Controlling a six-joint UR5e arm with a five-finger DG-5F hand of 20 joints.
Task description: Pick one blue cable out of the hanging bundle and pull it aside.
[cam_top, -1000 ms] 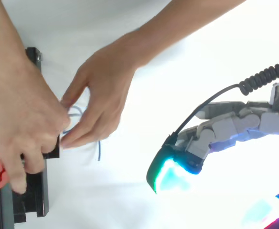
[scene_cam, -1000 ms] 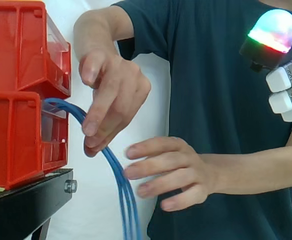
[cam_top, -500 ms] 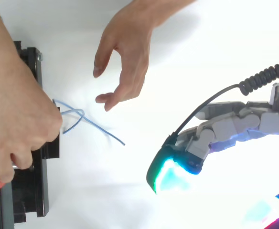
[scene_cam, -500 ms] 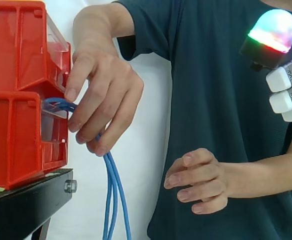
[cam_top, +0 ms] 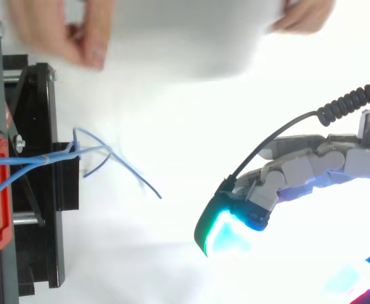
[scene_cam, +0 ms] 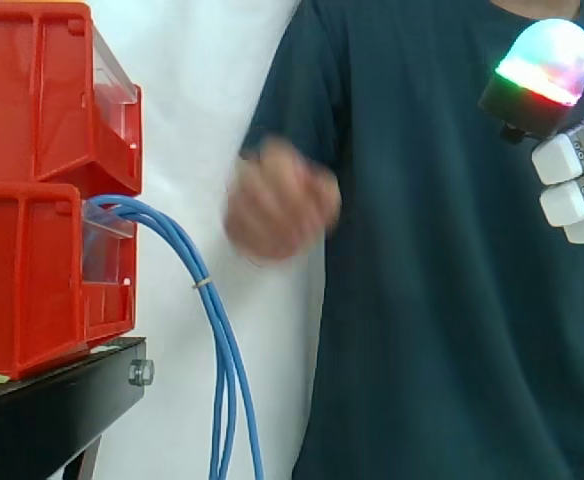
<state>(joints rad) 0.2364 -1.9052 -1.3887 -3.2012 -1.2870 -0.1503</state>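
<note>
White curtain (scene_cam: 197, 90) at the back, and the robot hand (cam_top: 302, 170) hangs at the right of the top view. Its fingers are relaxed in a loose bend and hold nothing, with 1 glowing pad (cam_top: 222, 229) out in front. From the side, that pad sits high at the right edge, above the level where the cables leave the bin.

Between hand and target there's open air, and plenty of it. The blue cable bundle (scene_cam: 222, 350) is well apart from the hand, off toward the bins. It comes out of the lower of the 2 red bins (scene_cam: 27, 200), arches over the front edge of the black stand (scene_cam: 57, 405), then drops straight down, long axis vertical. A small pale tie (scene_cam: 201, 284) cinches it just below the bend.

From above, the strands (cam_top: 136, 175) fan off the stand's edge toward the hand, and the longest one is the nearest bit of blue to the pad. That looks like the easy single. The reach would run straight across toward the stand, and lower. Room to pull aside looks good on the hand's side of the stand.

1 caution: a person (scene_cam: 442, 300) in a dark shirt stands behind the gap, 1 blurred hand (scene_cam: 282, 200) just beyond the cables and clear of them. I'd want that hand out before any reach.
</note>
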